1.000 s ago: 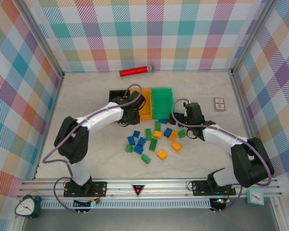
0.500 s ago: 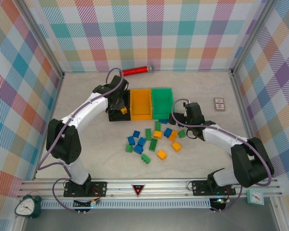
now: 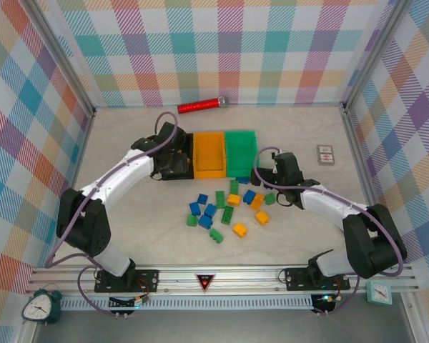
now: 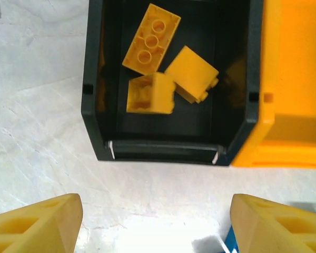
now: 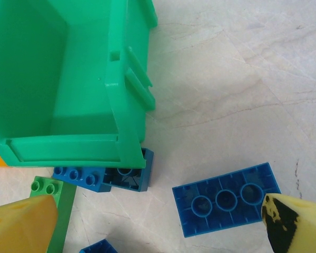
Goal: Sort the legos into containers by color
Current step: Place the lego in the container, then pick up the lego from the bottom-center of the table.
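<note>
Three yellow legos [image 4: 150, 100] lie inside the black container [image 4: 92, 79], which stands beside the yellow-orange container [image 3: 209, 153] and the green container [image 3: 241, 151]. My left gripper [image 4: 155, 232] [image 3: 175, 164] hangs open and empty above the black container's near wall. Loose blue, green and yellow legos [image 3: 232, 200] are scattered on the table in front of the containers. My right gripper [image 5: 158, 226] [image 3: 264, 179] is open and empty, low by the green container's [image 5: 68, 95] near right corner. Between its fingers lies an upside-down blue lego [image 5: 226, 200], and another blue lego [image 5: 102, 176] sits against the container's wall.
A red cylinder [image 3: 201, 106] lies at the back wall. A small white card box [image 3: 326, 154] sits right of the containers. A green lego [image 5: 50, 192] lies near my right gripper's left finger. Checked walls enclose the table on three sides.
My left arm swung left from the yellow-orange container to the black one with a yellow lego, then opened. That lego now lies in the black container. The right arm stayed still.
</note>
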`<state>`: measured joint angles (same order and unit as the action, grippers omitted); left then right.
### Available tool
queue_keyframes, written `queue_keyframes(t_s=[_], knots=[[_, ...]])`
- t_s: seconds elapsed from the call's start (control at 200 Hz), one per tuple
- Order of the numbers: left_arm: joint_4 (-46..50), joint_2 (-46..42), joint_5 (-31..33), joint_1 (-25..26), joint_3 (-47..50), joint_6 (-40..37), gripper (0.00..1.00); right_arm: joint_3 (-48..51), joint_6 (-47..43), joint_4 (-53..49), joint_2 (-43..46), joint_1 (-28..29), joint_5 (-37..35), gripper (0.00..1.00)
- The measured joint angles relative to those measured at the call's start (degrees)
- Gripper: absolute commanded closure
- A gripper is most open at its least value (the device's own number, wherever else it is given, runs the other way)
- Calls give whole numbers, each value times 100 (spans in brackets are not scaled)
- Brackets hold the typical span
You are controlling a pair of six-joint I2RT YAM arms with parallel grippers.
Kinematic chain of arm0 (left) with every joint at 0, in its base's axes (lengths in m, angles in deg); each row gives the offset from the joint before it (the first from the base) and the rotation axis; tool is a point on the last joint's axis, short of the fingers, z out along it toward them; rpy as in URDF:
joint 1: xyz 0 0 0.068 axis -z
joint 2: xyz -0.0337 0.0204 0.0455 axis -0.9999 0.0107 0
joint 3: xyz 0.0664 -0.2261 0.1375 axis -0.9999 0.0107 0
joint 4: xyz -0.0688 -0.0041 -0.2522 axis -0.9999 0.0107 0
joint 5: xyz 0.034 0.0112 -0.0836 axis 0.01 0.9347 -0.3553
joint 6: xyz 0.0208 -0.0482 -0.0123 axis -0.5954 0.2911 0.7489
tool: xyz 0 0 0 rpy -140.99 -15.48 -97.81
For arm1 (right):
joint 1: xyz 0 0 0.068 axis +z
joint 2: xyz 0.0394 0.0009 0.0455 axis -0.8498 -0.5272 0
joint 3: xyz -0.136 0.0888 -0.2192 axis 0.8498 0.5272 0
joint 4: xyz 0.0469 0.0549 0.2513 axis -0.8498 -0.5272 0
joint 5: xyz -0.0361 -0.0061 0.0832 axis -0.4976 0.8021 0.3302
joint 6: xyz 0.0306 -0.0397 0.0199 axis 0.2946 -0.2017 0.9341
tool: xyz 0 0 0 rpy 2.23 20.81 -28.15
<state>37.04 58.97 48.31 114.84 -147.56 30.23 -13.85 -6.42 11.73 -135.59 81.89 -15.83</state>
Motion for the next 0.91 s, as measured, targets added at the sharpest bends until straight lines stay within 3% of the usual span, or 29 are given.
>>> queue_keyframes(t_s=[0.205, 0.425, 0.585, 0.745, 0.905], knots=[[-24, -754, -330, 2, 592, 4, 27, -17, 83, -866, 173, 170, 411, 5], [-503, -1401, -758, 90, 1961, 319, 27, -24, 315, -2310, 975, 634, 592, 6], [-1005, -1945, -1047, 579, 2826, 828, 27, -63, 592, -3298, 1305, 835, 719, 9], [-1351, -2144, -1110, 1073, 2940, 1102, 27, -63, 758, -3764, 1049, 946, 767, 12], [-1534, -2131, -1108, 1134, 2938, 1191, 27, -267, 800, -3954, 382, 1130, 737, 13]])
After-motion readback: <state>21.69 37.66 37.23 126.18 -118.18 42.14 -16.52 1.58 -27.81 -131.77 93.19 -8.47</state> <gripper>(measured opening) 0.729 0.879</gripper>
